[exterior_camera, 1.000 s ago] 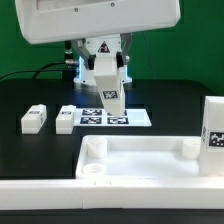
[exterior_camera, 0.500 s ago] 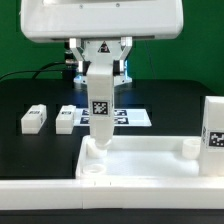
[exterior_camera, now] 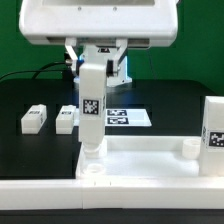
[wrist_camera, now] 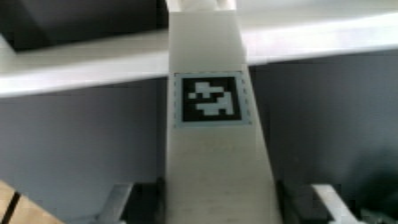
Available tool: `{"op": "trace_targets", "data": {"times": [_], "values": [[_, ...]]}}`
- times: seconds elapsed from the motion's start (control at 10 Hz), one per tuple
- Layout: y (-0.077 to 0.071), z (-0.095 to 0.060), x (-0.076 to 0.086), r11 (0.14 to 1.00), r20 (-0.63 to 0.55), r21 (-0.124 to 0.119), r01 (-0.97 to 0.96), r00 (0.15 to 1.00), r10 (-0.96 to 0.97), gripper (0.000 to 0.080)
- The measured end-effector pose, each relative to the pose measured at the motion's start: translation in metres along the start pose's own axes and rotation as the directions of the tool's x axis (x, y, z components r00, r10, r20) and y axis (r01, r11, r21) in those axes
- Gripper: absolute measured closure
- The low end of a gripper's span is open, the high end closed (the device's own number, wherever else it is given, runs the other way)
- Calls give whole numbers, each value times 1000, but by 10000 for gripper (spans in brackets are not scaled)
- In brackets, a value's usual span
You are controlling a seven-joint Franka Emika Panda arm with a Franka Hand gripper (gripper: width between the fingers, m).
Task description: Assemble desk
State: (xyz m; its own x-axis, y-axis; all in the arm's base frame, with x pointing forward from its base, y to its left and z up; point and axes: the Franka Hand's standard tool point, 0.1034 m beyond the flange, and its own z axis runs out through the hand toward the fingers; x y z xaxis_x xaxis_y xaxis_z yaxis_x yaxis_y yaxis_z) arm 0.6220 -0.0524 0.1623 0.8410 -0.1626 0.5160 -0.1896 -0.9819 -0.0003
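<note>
- One short white square plastic leg [exterior_camera: 91, 105] with a black-and-white tag is pinched upright by the gripper [wrist_camera: 222, 200], left of centre. Its foot is at a corner socket of the large white rimmed plastic tabletop [exterior_camera: 150, 165] across the lower frame.
- Two loose legs [exterior_camera: 31, 120] lie mid-left, and a standing leg [exterior_camera: 213, 125] is at the right edge.
- Early going, I judge: only the standing leg looks seated yet.

Exterior view faces the table [exterior_camera: 30, 95]; close wrist view shares the leg [exterior_camera: 91, 110].

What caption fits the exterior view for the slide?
Tagged white leg held upright at the tabletop's far corner; two more legs lie loose on the table.
</note>
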Motion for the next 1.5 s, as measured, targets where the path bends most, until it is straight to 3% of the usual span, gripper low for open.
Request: {"op": "trace_targets", "data": {"times": [0.3,1.0,1.5], "values": [[3,7,-2,1000,7,-7,0,1000,0,509],[-7,29,-15,1000,26,-15,24,999,-24,509],[-11,29,-19,999,-76,-33,34,996,-36,509]]}}
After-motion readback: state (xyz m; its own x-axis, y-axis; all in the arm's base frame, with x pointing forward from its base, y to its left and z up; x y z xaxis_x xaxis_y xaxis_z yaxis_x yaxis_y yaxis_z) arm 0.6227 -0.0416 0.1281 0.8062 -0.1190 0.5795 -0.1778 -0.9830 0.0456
